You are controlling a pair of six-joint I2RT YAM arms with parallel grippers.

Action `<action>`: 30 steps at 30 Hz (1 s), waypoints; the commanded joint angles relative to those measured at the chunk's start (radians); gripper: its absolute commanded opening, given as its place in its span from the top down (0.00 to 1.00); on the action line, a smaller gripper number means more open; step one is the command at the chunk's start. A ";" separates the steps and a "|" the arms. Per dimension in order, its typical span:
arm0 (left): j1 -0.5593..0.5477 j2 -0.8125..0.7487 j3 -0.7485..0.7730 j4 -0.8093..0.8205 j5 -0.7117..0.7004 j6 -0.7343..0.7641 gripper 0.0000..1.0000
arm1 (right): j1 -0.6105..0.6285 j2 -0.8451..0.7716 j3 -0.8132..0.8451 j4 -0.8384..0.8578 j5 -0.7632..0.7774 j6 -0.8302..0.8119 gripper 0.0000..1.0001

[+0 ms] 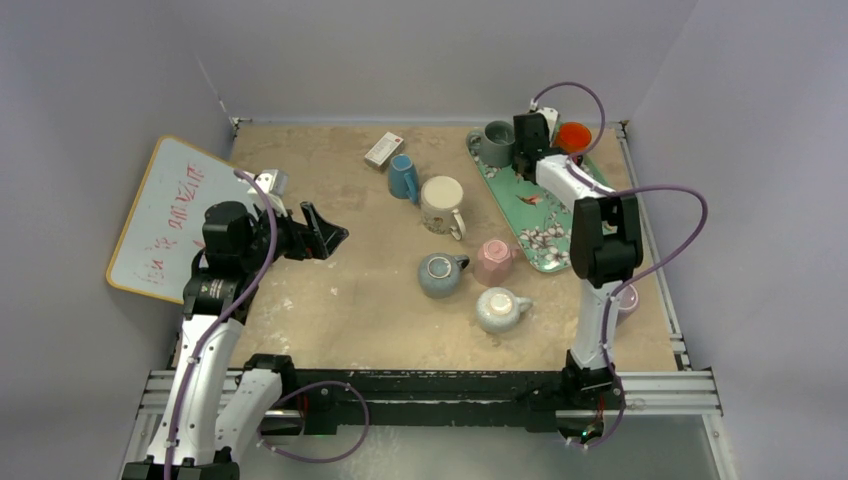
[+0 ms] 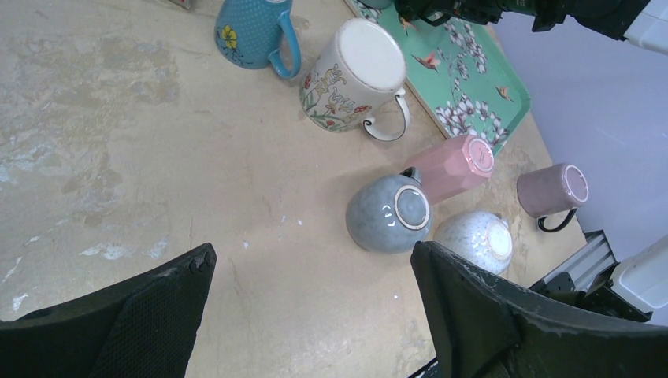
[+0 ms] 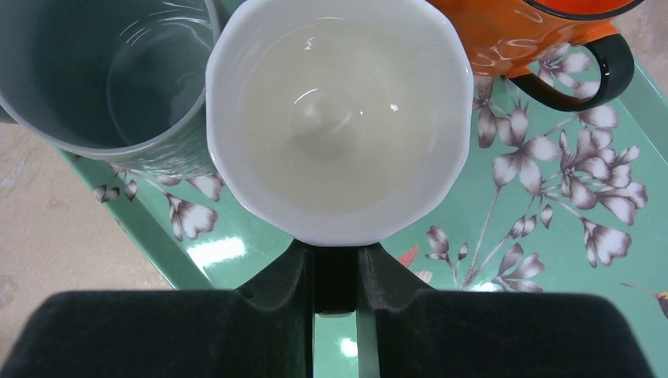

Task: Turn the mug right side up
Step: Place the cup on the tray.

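A white mug (image 3: 339, 118) stands upright, mouth up, on the green floral tray (image 3: 551, 260), between a grey mug (image 3: 102, 75) and an orange mug (image 3: 512, 31). My right gripper (image 3: 336, 256) is shut at the white mug's near side, on its handle, which the fingers hide. In the top view the right gripper (image 1: 533, 140) is over the tray's (image 1: 535, 220) far end and covers the white mug. My left gripper (image 2: 311, 256) is open and empty above bare table, also seen in the top view (image 1: 330, 238).
On the table are a blue mug (image 1: 403, 177), a floral mug (image 1: 441, 203) bottom up, a pink mug (image 1: 492, 260), a grey-blue mug (image 1: 440, 275) bottom up, a speckled mug (image 1: 497, 309) and a mauve mug (image 2: 551, 189). A whiteboard (image 1: 165, 215) leans at the left.
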 commanded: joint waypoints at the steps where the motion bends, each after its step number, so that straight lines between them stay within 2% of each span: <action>1: -0.002 -0.013 0.017 0.006 -0.002 0.025 0.05 | 0.007 -0.017 0.091 0.016 0.117 0.060 0.89; 3: -0.002 -0.018 0.017 0.006 -0.001 0.023 0.05 | 0.008 -0.010 0.087 0.019 0.151 0.074 0.88; 6: -0.002 -0.019 0.014 0.006 0.004 0.022 0.05 | 0.008 0.002 0.083 -0.004 0.138 0.111 0.80; 10: -0.002 -0.022 0.014 0.009 0.008 0.020 0.05 | 0.008 0.025 0.105 -0.012 0.144 0.151 0.76; 13: -0.001 -0.024 0.013 0.007 0.008 0.020 0.05 | 0.008 0.035 0.124 -0.010 0.128 0.183 0.61; 15: -0.001 -0.026 0.013 0.007 0.008 0.021 0.05 | 0.008 0.050 0.169 -0.028 0.131 0.192 0.55; 19: -0.002 -0.029 0.013 0.007 0.008 0.021 0.05 | 0.008 0.081 0.219 -0.055 0.114 0.223 0.54; 22: -0.002 -0.031 0.013 0.006 0.005 0.022 0.05 | 0.008 0.098 0.232 -0.060 0.116 0.241 0.57; 26: -0.003 -0.030 0.012 0.006 0.007 0.022 0.05 | 0.008 0.093 0.213 -0.042 0.163 0.248 0.61; 30: -0.002 -0.031 0.011 0.006 0.009 0.020 0.05 | 0.008 0.077 0.164 -0.043 0.189 0.273 0.61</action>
